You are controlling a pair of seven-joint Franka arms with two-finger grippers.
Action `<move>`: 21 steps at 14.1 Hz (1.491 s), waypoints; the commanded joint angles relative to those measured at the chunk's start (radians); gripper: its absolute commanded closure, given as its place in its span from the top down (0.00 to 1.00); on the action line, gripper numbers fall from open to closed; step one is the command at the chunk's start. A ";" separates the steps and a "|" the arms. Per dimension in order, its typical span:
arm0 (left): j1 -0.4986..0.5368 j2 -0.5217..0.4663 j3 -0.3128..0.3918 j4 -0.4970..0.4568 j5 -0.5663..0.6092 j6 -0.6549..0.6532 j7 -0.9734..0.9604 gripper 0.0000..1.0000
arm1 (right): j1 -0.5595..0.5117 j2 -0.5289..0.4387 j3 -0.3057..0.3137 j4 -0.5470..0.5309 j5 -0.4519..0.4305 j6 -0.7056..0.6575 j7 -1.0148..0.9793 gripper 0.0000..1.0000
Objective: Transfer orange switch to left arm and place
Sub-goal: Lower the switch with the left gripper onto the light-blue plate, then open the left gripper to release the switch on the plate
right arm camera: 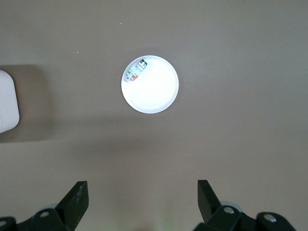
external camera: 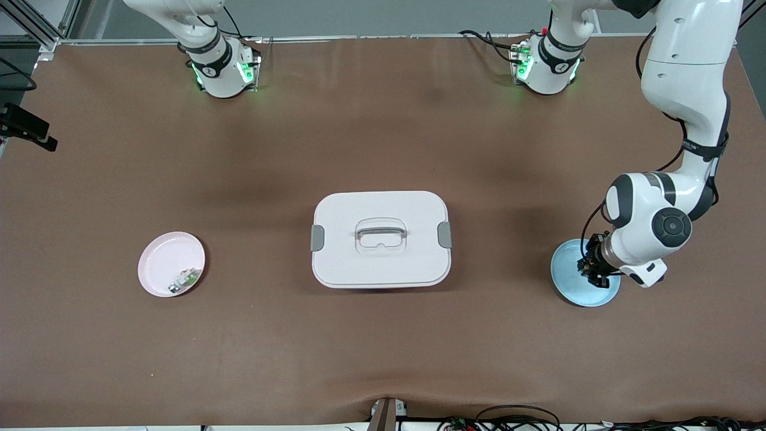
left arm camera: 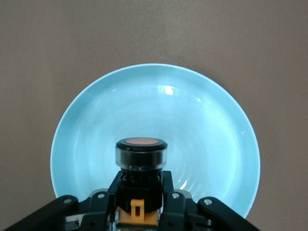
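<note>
My left gripper [external camera: 593, 272] is low over the blue plate [external camera: 571, 290], shut on the orange switch [left arm camera: 141, 161]. In the left wrist view the gripper [left arm camera: 141, 195] clamps the switch's black body, with the orange cap pointing out over the plate [left arm camera: 91, 144] and the orange block end between the fingers. I cannot tell whether the switch touches the plate. My right gripper [right arm camera: 142, 188] is open and empty, high over the table near the pink plate [right arm camera: 154, 94]; its fingers show at the left edge of the front view. The white box [external camera: 380, 239] stands at the table's middle.
The pink plate [external camera: 164, 260] lies toward the right arm's end and holds a small green-and-white part [external camera: 185, 278], also seen in the right wrist view [right arm camera: 134, 72]. A corner of the box [right arm camera: 7, 106] shows there too. Cables run along the table's near edge.
</note>
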 commanded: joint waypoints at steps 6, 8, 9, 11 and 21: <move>-0.006 0.032 0.001 0.013 0.024 0.045 -0.004 0.19 | -0.009 -0.018 0.009 0.007 0.001 0.004 0.012 1.00; -0.007 0.035 0.001 0.013 0.024 0.055 -0.001 0.35 | -0.009 -0.018 0.009 0.016 0.001 -0.004 0.016 1.00; -0.009 0.040 0.001 0.013 0.024 0.066 -0.001 0.44 | -0.009 -0.016 0.009 0.018 0.001 -0.002 0.018 1.00; -0.009 0.041 0.001 0.013 0.024 0.081 -0.001 0.63 | -0.011 -0.012 0.009 0.036 0.011 -0.010 0.018 1.00; -0.010 0.017 0.000 0.022 0.024 0.081 -0.003 1.00 | -0.017 0.014 0.009 0.093 0.049 -0.105 0.032 1.00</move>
